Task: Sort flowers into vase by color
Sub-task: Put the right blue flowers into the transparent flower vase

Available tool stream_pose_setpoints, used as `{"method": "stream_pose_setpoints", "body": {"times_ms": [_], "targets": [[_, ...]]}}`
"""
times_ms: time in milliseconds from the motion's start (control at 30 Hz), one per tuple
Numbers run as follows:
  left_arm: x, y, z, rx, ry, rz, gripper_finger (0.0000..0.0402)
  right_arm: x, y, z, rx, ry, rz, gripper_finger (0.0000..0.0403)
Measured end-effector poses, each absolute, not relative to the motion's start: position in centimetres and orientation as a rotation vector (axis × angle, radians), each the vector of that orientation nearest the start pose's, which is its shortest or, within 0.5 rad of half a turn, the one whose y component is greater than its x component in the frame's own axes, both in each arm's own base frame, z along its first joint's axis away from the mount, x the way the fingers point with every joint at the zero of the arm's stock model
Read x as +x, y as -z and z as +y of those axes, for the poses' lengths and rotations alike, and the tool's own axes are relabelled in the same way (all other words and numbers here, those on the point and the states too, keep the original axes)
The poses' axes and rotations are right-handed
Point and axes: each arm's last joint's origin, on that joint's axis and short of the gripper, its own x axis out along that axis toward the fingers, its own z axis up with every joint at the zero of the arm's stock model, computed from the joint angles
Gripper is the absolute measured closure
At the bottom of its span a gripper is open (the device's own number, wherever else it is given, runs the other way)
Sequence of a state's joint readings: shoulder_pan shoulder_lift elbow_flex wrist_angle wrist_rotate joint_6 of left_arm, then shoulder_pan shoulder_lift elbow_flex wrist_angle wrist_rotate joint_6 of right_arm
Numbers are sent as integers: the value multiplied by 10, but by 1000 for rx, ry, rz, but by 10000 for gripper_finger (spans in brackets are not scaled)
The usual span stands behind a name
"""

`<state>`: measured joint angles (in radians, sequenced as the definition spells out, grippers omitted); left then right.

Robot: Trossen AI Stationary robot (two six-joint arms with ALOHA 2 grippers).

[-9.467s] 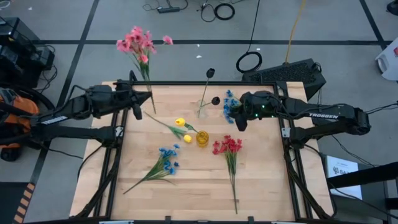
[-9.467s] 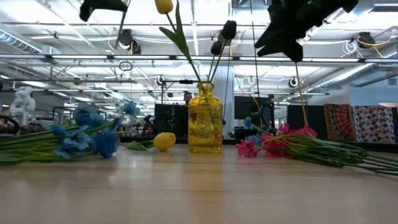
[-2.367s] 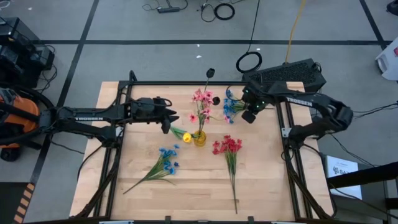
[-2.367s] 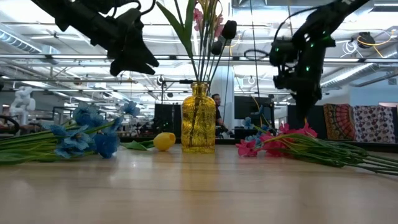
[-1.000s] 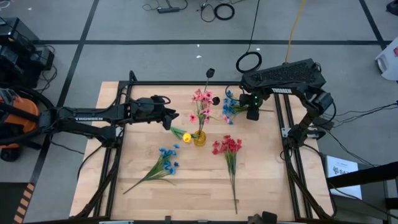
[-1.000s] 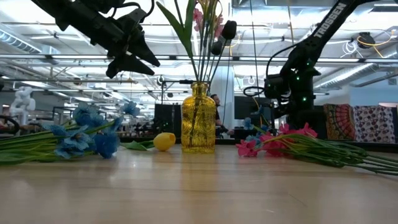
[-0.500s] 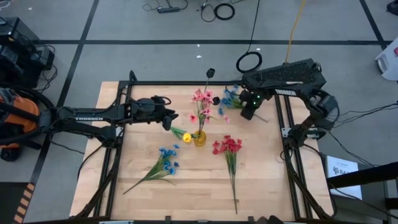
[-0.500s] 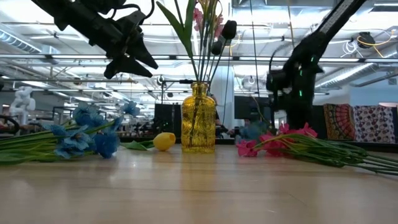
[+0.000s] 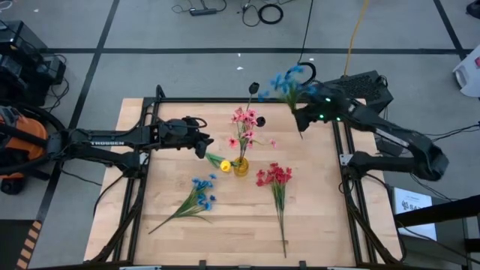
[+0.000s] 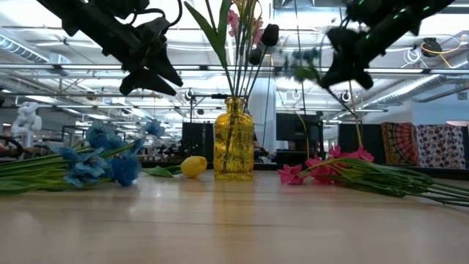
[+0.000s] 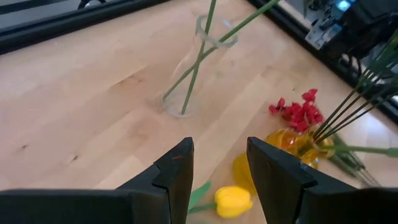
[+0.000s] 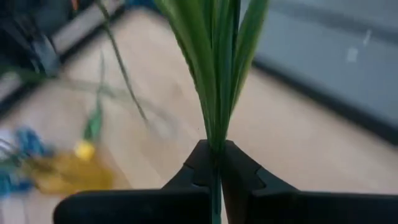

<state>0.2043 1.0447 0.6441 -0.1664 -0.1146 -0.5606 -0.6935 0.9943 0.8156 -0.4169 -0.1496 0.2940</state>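
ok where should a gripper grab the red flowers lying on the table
Grip the red flowers partway down the bare green stem, below the blooms, coming straight down from above with the fingers across it. The spray lies flat on the table, its stem running toward the near edge with open wood on both sides, while the blooms lie close to the yellow vase.

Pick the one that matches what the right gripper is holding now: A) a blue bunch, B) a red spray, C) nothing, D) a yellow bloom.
A: the right gripper is shut on the stems of a blue bunch, lifted above the table's far edge, blooms pointing away from the vase.
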Motion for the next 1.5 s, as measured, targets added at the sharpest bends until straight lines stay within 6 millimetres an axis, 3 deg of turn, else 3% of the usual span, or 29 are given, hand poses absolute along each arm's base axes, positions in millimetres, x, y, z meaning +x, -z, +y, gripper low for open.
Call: {"method": "stream_pose_setpoints", "body": {"times_ms": [167,300,433,633,900,1033,1167,1500], "targets": [[211,-238,47,-511,-453,505,245,150,-316,-107,423,632,179,402],[211,-237,48,-448,-438,520,245,151,-320,-95,366,580,-24,402],[211,-237,49,-442,-443,523,245,159,-307,-91,287,514,-234,403],[210,-237,52,-445,-455,520,245,173,-270,-92,192,470,-461,403],[210,-237,52,-448,-457,519,245,213,-264,-112,215,462,-434,403],[210,-237,52,-455,-459,519,245,235,-269,-120,211,358,-443,403],[210,-237,52,-458,-455,520,245,253,-261,-127,229,319,-393,402],[210,-237,52,-459,-451,520,245,280,-240,-130,294,195,-339,402]]}}
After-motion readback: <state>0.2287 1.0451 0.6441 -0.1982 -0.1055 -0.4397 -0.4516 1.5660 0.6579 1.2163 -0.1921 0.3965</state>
